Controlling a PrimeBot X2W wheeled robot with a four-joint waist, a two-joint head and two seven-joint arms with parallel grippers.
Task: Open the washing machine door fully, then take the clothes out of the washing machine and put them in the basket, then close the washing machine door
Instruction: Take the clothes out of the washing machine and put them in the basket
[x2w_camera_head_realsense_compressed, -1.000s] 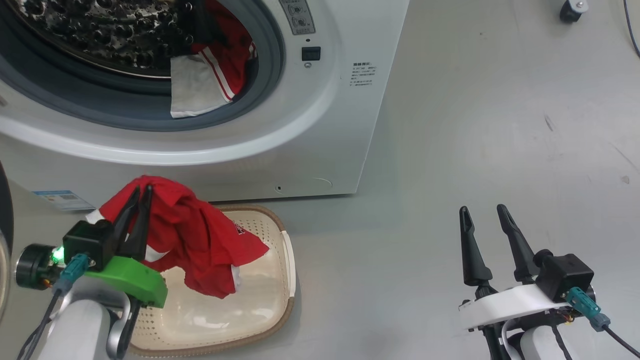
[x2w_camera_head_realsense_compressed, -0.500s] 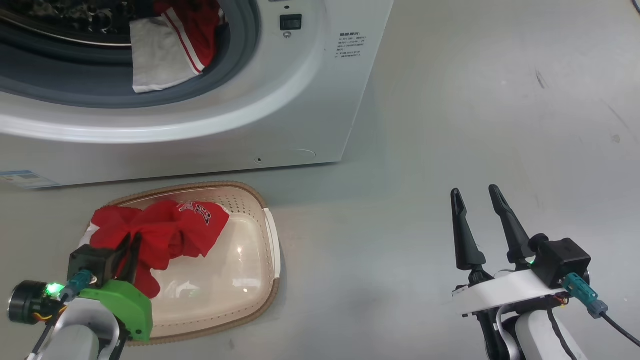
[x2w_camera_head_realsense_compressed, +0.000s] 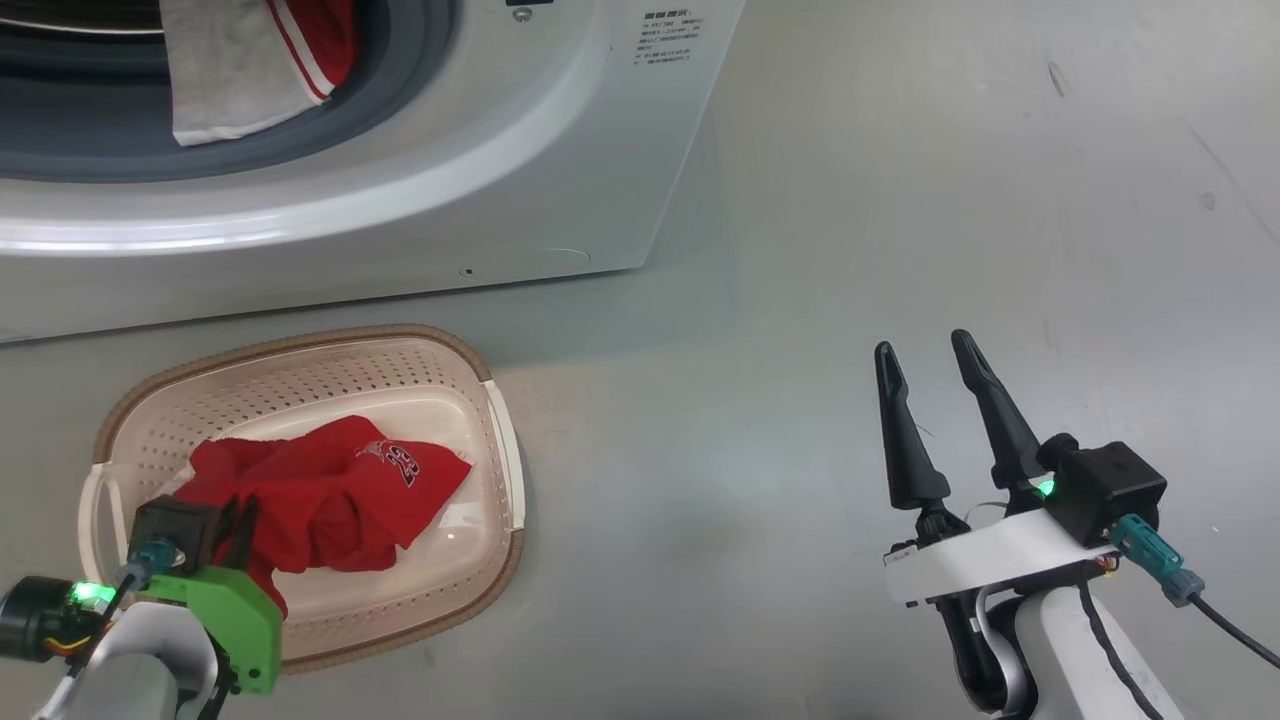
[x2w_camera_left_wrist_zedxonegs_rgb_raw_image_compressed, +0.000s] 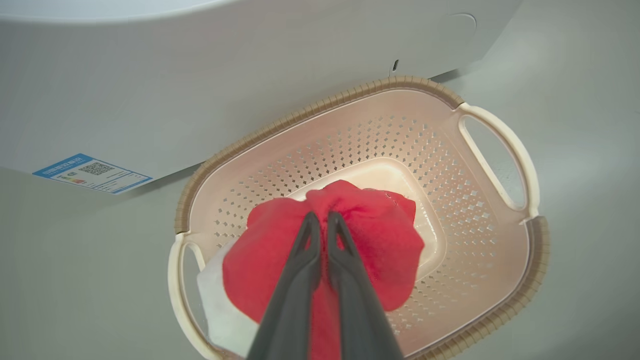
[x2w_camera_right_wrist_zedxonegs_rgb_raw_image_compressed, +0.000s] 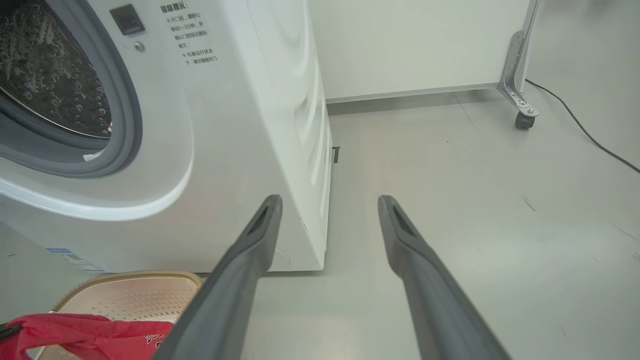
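The cream basket (x2w_camera_head_realsense_compressed: 300, 340) stands on the floor in front of the washing machine (x2w_camera_head_realsense_compressed: 560, 150). A red jersey (x2w_camera_head_realsense_compressed: 340, 490) lies bunched in it. My left gripper (x2w_camera_head_realsense_compressed: 243, 505) reaches into the basket's near left and is shut on a fold of that jersey (x2w_camera_left_wrist_zedxonegs_rgb_raw_image_compressed: 385, 235). More clothes (x2w_camera_head_realsense_compressed: 230, 70), grey-white and red, hang over the grey gasket of the drum opening. My right gripper (x2w_camera_head_realsense_compressed: 923, 345) hovers open over bare floor to the right, holding nothing. The washing machine door is out of view.
A blue label (x2w_camera_left_wrist_zedxonegs_rgb_raw_image_compressed: 92, 172) sits on the machine's lower front corner near the basket (x2w_camera_left_wrist_zedxonegs_rgb_raw_image_compressed: 320, 107). Grey floor spreads to the machine's right. A caster leg (x2w_camera_right_wrist_zedxonegs_rgb_raw_image_compressed: 522, 120) and a black cable (x2w_camera_right_wrist_zedxonegs_rgb_raw_image_compressed: 590, 140) lie far off by a white wall.
The head camera has tilted down. My left gripper has come down with the red jersey, which hung above the basket and now rests inside it. The right gripper stays open.
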